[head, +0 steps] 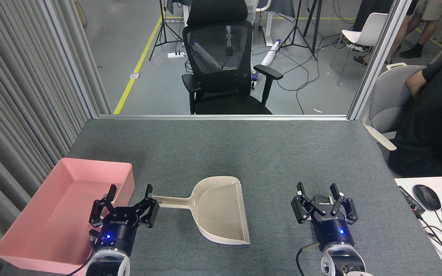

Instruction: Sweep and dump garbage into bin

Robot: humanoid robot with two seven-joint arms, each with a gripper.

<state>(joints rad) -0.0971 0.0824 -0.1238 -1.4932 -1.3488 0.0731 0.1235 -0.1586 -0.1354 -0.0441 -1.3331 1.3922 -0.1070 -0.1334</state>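
The pink bin [71, 180] lies at the table's left front corner, and its visible floor is bare. A beige dustpan [217, 209] rests flat at mid-table, pan empty, handle pointing left. My left gripper [130, 191] is open, standing in front of the bin's right wall. Its right finger covers the tip of the dustpan handle [171, 201]. My right gripper [317, 189] is open too, to the right of the dustpan and apart from it, holding nothing. The garbage is out of view.
A black office chair [221, 65] stands beyond the table's far edge. A seated person [432, 115] is at the right, beside a white desk with a mouse [426, 197] and keyboard. Grey curtains [21, 96] line the left side.
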